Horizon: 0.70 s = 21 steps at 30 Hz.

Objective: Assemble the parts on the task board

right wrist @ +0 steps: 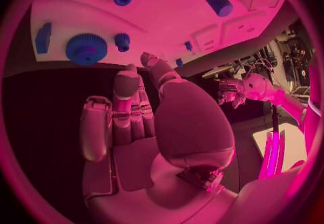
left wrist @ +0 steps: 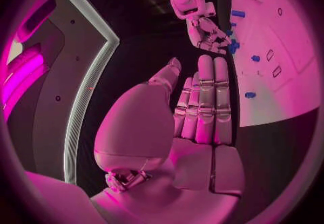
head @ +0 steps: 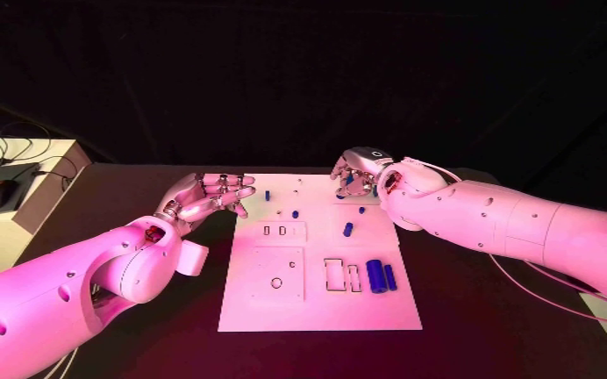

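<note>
The white task board (head: 317,304) lies mid-table, also seen in the right wrist view (right wrist: 169,24) and the left wrist view (left wrist: 287,81). My left hand (head: 212,193) hovers off the board's far left corner, fingers (left wrist: 206,100) straight and holding nothing. My right hand (head: 357,173) hangs over the board's far edge, fingers (right wrist: 128,110) nearly closed and bare. Just beyond its fingertips a blue toothed wheel (right wrist: 86,48) sits on the board, with a small blue peg (right wrist: 122,41) beside it. A thick blue cylinder (head: 374,271) and a thinner blue piece (head: 389,276) lie near the board's right edge.
More small blue parts dot the board: one (head: 267,194) by my left hand, two (head: 289,214) near the middle, and two (head: 348,229) further right. Empty cut-outs (head: 334,275) sit beside the cylinder. A pale box with cables (head: 32,177) stands at the table's left.
</note>
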Tool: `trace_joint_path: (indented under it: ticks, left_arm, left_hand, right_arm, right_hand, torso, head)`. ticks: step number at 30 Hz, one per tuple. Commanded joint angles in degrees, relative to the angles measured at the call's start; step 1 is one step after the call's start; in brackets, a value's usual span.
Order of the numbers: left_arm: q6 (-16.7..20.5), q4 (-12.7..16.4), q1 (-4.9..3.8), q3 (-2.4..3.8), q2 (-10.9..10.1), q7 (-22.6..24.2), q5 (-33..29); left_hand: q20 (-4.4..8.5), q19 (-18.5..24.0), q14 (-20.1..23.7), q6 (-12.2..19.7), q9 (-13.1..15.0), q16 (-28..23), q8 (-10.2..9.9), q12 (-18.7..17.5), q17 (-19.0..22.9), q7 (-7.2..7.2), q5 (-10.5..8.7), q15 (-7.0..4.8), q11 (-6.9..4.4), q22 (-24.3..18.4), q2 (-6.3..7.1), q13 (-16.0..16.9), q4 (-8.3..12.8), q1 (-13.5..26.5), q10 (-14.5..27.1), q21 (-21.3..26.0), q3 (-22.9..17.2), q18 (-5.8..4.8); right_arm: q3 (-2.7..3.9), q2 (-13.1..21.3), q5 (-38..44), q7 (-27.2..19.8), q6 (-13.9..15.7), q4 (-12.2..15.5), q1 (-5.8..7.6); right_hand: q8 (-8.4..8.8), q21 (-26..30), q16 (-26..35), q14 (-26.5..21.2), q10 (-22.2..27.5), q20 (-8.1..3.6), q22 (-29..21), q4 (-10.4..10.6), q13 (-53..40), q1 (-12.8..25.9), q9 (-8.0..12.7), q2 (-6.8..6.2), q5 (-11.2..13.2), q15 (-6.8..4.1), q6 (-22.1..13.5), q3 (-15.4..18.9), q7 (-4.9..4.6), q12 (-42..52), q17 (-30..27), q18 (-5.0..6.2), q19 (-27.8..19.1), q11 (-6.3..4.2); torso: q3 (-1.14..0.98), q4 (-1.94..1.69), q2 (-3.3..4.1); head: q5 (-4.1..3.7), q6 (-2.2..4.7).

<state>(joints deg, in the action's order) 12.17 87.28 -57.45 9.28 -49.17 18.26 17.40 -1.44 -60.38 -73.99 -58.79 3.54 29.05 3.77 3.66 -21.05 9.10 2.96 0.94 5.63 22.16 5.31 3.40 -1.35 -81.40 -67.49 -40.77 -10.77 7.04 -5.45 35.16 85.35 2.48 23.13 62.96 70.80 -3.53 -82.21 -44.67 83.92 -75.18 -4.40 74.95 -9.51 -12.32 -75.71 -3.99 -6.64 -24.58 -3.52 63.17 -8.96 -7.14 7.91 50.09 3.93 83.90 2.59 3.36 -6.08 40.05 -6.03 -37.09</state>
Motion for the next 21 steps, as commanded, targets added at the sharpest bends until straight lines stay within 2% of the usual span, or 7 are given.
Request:
trace_joint_path:
  ticks: [1,5,6,10,16,21]
  left_arm:
    - [-0.43,0.00,0.05,0.04,0.10,-0.04,0.25]
    - [-0.47,-0.02,0.06,0.04,0.11,-0.15,0.26]
    - [-0.49,-0.01,0.06,0.04,0.11,-0.19,0.26]
    - [-0.48,0.00,0.07,0.04,0.07,-0.30,0.29]
    - [-0.42,-0.07,0.14,0.04,0.01,-0.44,0.36]
    - [-0.34,-0.20,0.20,0.04,-0.04,-0.56,0.37]
  left_hand:
    - [-0.14,0.22,-0.07,0.04,0.06,-0.35,-0.18,-0.32,0.12,0.17,-0.15,0.06,0.24,-0.22,0.34,-0.04,-0.19,-0.08,0.13,0.36,-0.05,0.68]
    - [-0.15,0.23,-0.06,0.09,0.06,-0.45,-0.18,-0.32,0.17,0.22,-0.15,0.10,0.29,-0.33,0.33,-0.04,-0.26,-0.05,0.21,0.43,0.01,0.65]
    - [-0.16,0.23,-0.05,0.11,0.06,-0.50,-0.17,-0.32,0.19,0.21,-0.15,0.10,0.28,-0.38,0.30,-0.04,-0.27,-0.06,0.20,0.46,0.01,0.65]
    - [-0.16,0.23,-0.05,0.12,0.06,-0.52,-0.17,-0.32,0.19,0.23,-0.15,0.11,0.29,-0.40,0.30,-0.04,-0.29,-0.05,0.22,0.47,0.03,0.64]
    - [-0.16,0.21,-0.05,0.14,0.06,-0.57,-0.17,-0.32,0.21,0.27,-0.15,0.13,0.32,-0.46,0.30,-0.04,-0.34,-0.02,0.27,0.50,0.07,0.63]
    - [-0.16,0.19,-0.04,0.14,0.06,-0.68,-0.17,-0.32,0.25,0.29,-0.15,0.15,0.33,-0.61,0.27,-0.04,-0.44,-0.03,0.29,0.58,0.15,0.60]
  right_arm:
    - [-0.01,-0.10,3.74,0.45,-1.67,-0.15,-0.14]
    - [-0.04,-0.29,5.24,0.89,-1.95,-0.40,-0.37]
    - [-0.04,-0.32,5.54,1.00,-2.11,-0.43,-0.42]
    - [-0.05,-0.35,6.19,1.19,-2.18,-0.44,-0.53]
    - [-0.06,-0.17,7.52,2.09,-1.43,-0.26,-0.64]
    - [-0.06,0.05,8.51,2.48,-0.25,0.01,-0.67]
  right_hand:
    - [-0.14,-1.36,-2.51,1.68,-2.91,-1.16,8.31,-0.72,-1.61,0.81,-0.24,0.32,-2.97,-0.73,2.08,-0.89,0.28,-1.85,-3.29,-1.52,4.62,-1.93]
    - [-0.07,-0.35,-3.35,1.26,0.59,-0.62,7.47,-0.28,0.74,1.90,-0.16,0.24,-1.76,0.12,1.82,-0.99,0.47,-4.38,-4.66,-1.12,4.47,-0.51]
    - [-0.06,-0.01,-3.95,1.01,0.75,-0.02,7.27,-0.19,2.66,2.06,-0.20,0.16,-1.42,0.37,1.79,-1.30,0.49,-4.21,-5.60,-0.97,4.50,-0.26]
    - [-0.06,0.98,-4.53,0.71,3.09,0.19,6.46,0.03,4.80,2.49,-0.19,-0.27,-0.37,0.81,1.52,-1.33,0.44,-4.36,-6.62,-0.56,4.41,0.42]
    - [-0.08,2.49,-7.34,-0.16,3.31,0.61,5.82,0.55,8.20,2.13,-0.24,-0.60,-0.44,1.07,1.36,-1.85,0.28,-4.25,-10.76,0.08,4.67,0.73]
    - [-0.09,3.15,-8.97,-0.76,4.14,0.82,5.85,1.02,8.24,1.98,-0.30,-0.87,-0.21,1.22,1.41,-1.83,0.32,-4.22,-13.07,0.17,4.84,1.01]
  torso:
    - [0.08,-0.15,0.28]
    - [0.16,-0.24,0.49]
    - [0.16,-0.28,0.52]
    - [0.19,-0.24,0.57]
    - [0.29,-0.32,0.74]
    - [0.30,-0.29,0.81]
  head:
    - [-0.12,0.00]
    - [-0.24,0.06]
    - [-0.29,0.04]
    - [-0.24,-0.02]
    - [-0.33,-0.07]
    - [-0.23,-0.15]
